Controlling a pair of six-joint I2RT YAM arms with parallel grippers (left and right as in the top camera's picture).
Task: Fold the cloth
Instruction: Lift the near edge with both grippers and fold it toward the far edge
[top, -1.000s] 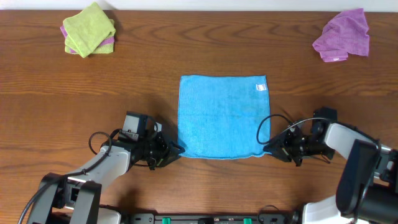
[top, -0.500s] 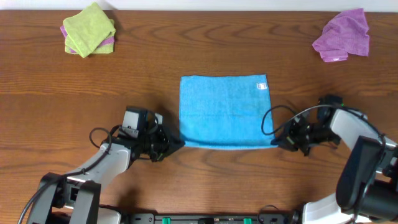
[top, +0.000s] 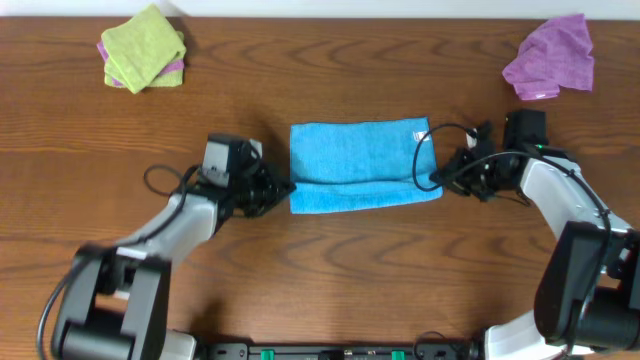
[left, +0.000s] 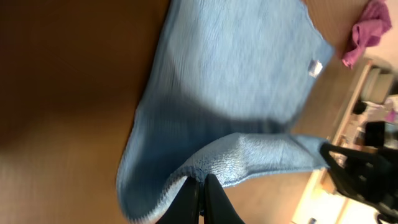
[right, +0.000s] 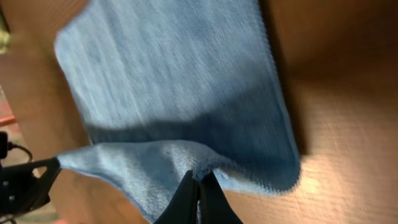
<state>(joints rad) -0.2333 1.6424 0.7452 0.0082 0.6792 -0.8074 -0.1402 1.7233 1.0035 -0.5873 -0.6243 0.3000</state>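
Overhead view shows me the blue cloth (top: 362, 165) in the middle of the table (top: 320, 290), lying as a wide band, with its far part flat on the wood. Its near edge is raised from the table and bends over the flat part, so the cloth is partly doubled. I see the left gripper (top: 285, 188) at the near left corner of the cloth, with its fingers pressed together on the fabric. The left wrist view confirms this, because the corner goes right between the two dark fingertips. The right gripper (top: 437, 180) has the near right corner in the same way, closed tightly on the edge, and the right wrist view shows the fabric hanging from it in a fold. A small white tag (top: 420, 139) sits on the far right corner of the cloth. At the far left of the table there is a green cloth (top: 143, 45), and at the far right a crumpled purple cloth (top: 550, 55).
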